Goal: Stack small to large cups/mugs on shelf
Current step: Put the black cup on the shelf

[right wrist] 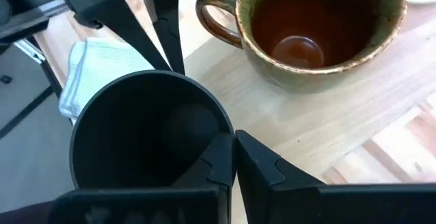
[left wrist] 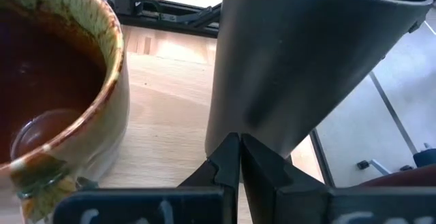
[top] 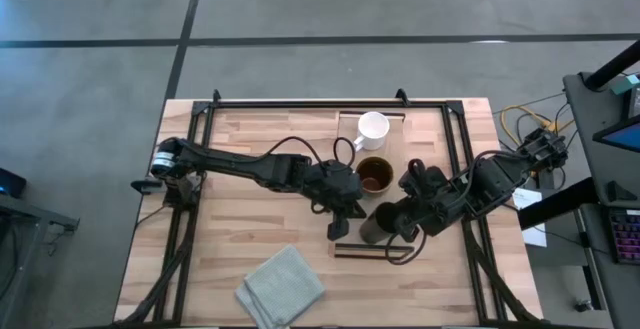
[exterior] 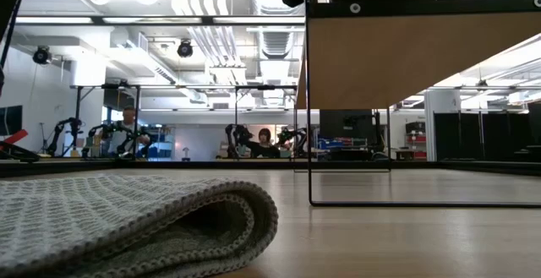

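The shelf (top: 396,147) runs from the far to the near side in mid-table. The white mug (top: 372,127) stands on its far end, and the olive-brown mug (top: 374,174) stands behind it, toward the near side. The dark grey-black cup (top: 377,225) is at the shelf's near end, tilted. My right gripper (top: 398,221) is shut on its rim. My left gripper (top: 350,219) is shut, its tips at the cup's left side. In the low view the shelf board (exterior: 406,54) shows raised on thin dark legs. My left gripper's shut fingertips (left wrist: 228,157) stand against the dark cup's outer wall, low down (left wrist: 253,125); I cannot tell whether they touch it. My right gripper pinches the cup's rim (right wrist: 228,123) on its right side. One finger (right wrist: 214,159) is inside the cup and one (right wrist: 262,166) outside. The fingers slant down from the table's right. The cup is tilted; its base is hidden.
A folded grey cloth (top: 282,287) lies near the table's front edge, left of the shelf; it also fills the low view's foreground (exterior: 127,223). Dark frame rails (top: 190,159) run along the table's sides. People show in the room beyond.
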Controlling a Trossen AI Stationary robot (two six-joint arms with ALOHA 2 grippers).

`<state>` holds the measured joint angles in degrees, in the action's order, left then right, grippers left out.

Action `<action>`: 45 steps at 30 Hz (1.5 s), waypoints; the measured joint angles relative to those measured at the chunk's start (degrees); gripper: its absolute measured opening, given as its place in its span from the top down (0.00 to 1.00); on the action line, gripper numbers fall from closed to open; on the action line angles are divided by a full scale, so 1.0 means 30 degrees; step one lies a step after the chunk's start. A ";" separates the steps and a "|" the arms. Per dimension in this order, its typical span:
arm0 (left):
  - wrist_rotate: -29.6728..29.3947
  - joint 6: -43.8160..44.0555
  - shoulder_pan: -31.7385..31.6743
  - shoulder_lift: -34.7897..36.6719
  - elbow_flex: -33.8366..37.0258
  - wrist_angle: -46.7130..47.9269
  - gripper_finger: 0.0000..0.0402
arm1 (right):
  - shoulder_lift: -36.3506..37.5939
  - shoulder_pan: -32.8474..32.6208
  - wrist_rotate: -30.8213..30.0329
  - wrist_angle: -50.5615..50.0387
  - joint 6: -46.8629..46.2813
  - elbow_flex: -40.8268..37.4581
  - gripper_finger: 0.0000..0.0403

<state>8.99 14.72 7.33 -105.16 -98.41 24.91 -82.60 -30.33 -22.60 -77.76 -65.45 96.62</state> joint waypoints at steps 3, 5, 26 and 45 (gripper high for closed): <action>0.0000 0.0014 0.0000 0.0000 0.0014 0.0014 1.00 | 0.0001 0.0137 -0.0001 -0.0061 0.0941 -0.0005 0.98; 0.0000 0.0017 0.0000 0.0000 0.0015 0.0015 1.00 | 0.0005 0.0266 -0.0018 -0.0357 0.1057 -0.0057 0.98; -0.0013 0.0044 -0.0248 0.0029 0.0102 0.0015 1.00 | 0.0005 0.1005 0.0039 -0.0892 0.1836 -0.0401 0.98; -0.0003 0.0036 -0.0291 0.0029 0.0109 0.0015 1.00 | 0.0005 0.0998 0.0250 0.0090 0.1299 -0.1251 0.89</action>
<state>8.99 14.83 6.46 -105.08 -98.08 24.95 -82.59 -27.33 -21.85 -77.49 -61.55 92.87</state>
